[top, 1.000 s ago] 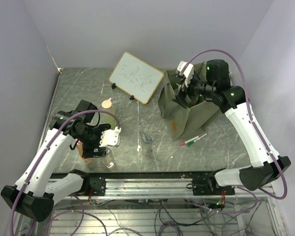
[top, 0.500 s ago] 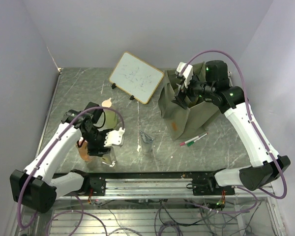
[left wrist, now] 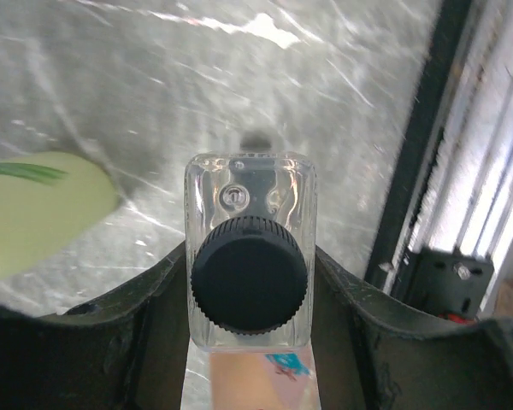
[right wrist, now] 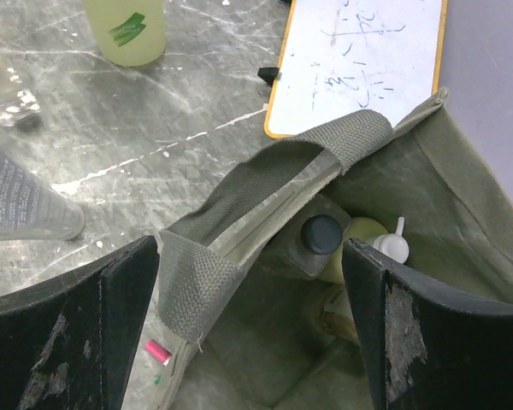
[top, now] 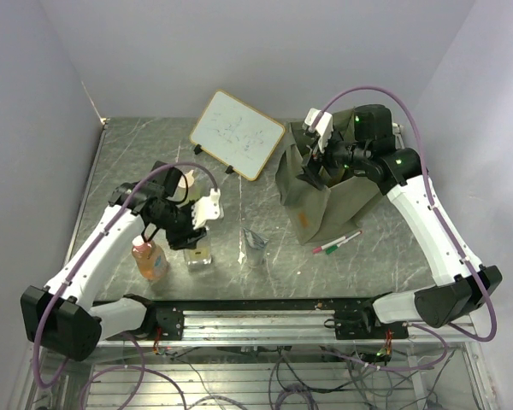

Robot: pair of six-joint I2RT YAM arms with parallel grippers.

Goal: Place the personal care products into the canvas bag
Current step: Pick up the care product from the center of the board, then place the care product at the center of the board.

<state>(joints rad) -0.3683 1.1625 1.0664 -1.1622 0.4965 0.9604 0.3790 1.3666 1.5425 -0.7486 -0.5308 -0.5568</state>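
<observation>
Since the left pincer point(left wrist: 250, 252) has its fingers pressed against both flanks of the clear square glass bottle point(left wrist: 250, 192), with no gap showing, we judge the pick is under way. The bottle stands upright directly beneath the pincer. Smooth glass held only by two narrow contacts could slip or swing on the lift.

Just beside that pincer on its left stands the orange-pink bottle point(top: 150, 260), and the pale-green bottle point(left wrist: 34, 213) lies close by. A careless lift or sideways move could knock either over. To the pincer's right the clear pouch point(top: 255, 243) stands on the way to the canvas bag point(top: 325, 205), so a low carry could clip it.

Further right, the right pincer point(right wrist: 248, 248) hangs spread wide and empty over the bag's mouth. A loop handle point(right wrist: 265, 179) sags across the opening below it. We see two hazards here: the arriving bottle could snag on that strap, and the two arms could meet over the opening.
</observation>
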